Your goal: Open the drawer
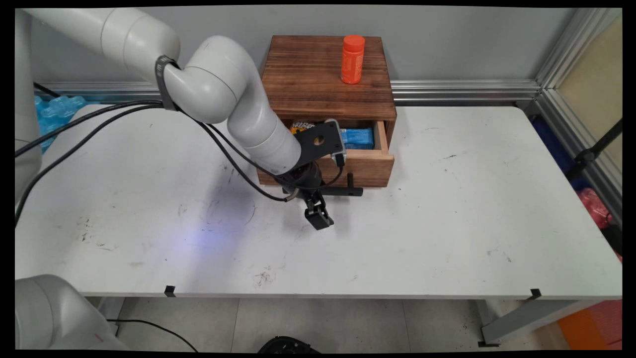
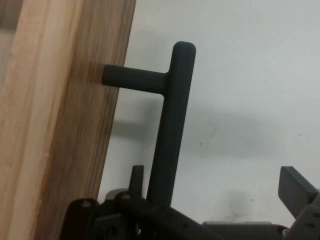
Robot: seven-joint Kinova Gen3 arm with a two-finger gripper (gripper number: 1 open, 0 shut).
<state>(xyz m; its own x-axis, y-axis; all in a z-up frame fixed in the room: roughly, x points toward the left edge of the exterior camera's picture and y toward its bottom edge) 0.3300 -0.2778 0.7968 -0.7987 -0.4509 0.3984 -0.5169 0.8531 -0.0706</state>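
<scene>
A dark wooden box (image 1: 325, 79) stands at the back of the white table (image 1: 447, 223), its light wooden drawer (image 1: 370, 166) pulled partly out. Inside the drawer lie a blue packet (image 1: 358, 137) and an orange-yellow packet (image 1: 300, 127). An orange bottle (image 1: 352, 59) stands upright on the box top. My gripper (image 1: 318, 218) hangs low in front of the drawer, by the left end of its black bar handle (image 1: 350, 190). In the hand view the gripper (image 2: 215, 177) is open, and the handle (image 2: 172, 125) runs between its fingers, close beside the left finger (image 2: 136, 176). The drawer front (image 2: 65, 125) fills the left.
Black cables (image 1: 99, 122) trail from the arm across the table's left side. A blue plastic bundle (image 1: 57, 110) lies at the far left by the wall. An aluminium frame (image 1: 571, 84) borders the back and right, with a red bag (image 1: 594, 205) beyond the right edge.
</scene>
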